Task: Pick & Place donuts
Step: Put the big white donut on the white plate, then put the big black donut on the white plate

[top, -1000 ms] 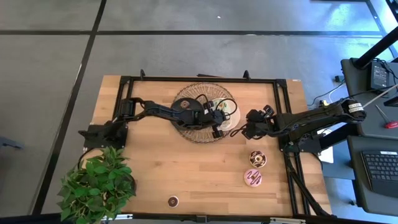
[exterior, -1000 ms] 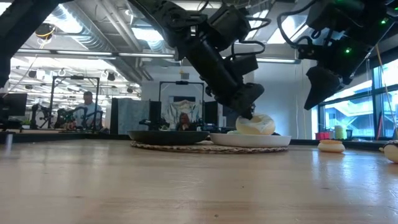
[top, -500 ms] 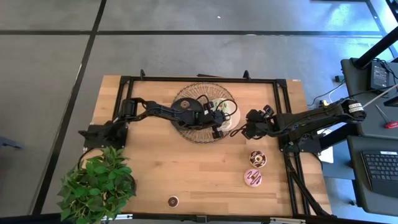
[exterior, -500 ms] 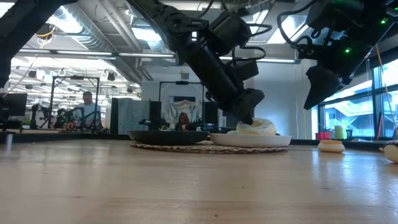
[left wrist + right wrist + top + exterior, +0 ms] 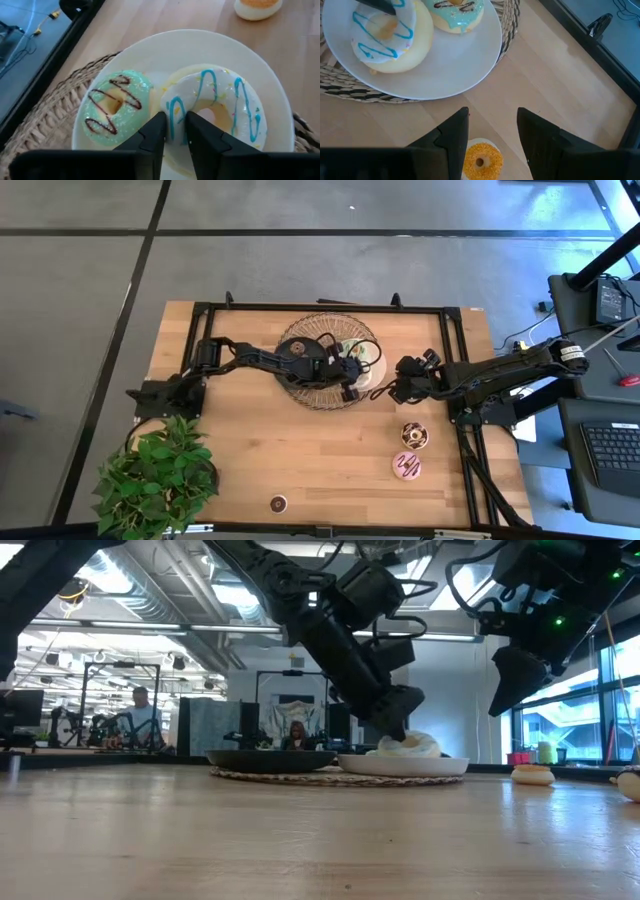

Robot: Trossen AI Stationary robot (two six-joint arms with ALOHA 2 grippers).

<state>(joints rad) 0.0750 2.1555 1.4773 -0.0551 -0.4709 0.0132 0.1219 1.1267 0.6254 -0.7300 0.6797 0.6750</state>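
The cream donut (image 5: 220, 115), white-iced with blue stripes, lies on the white plate (image 5: 272, 95) beside the green donut (image 5: 115, 107). My left gripper (image 5: 174, 127) is down over the plate, opening to let go of the cream donut. My right gripper (image 5: 492, 130) hangs open, well above the table, to the right of the plate. The mini orange donut (image 5: 480, 161) lies on the table below its fingers. The chocolate-sprinkled donut (image 5: 414, 435) and the pink-striped donut (image 5: 406, 467) rest on the table near the right edge. A mini brown donut (image 5: 278, 503) sits by the near edge. My left gripper is letting go of the cream donut's ring on the side next to the green donut (image 5: 172, 117), one finger at its outer rim, the other toward the hole. The fingers come slanting down from the table's left. The donut lies on the white plate.
The white plate and a black plate (image 5: 270, 758) sit on a round wicker mat (image 5: 300, 392) at the table's far middle. A potted plant (image 5: 155, 475) fills the near left corner. Black frame rails run along the far edge and the sides. People show in the room beyond.
My left gripper has sunk a little toward the white plate, and is now opening to let go of the cream donut. The donut, held raised and tilted above the plate a second ago, now lies low on it. The right arm has kept still.
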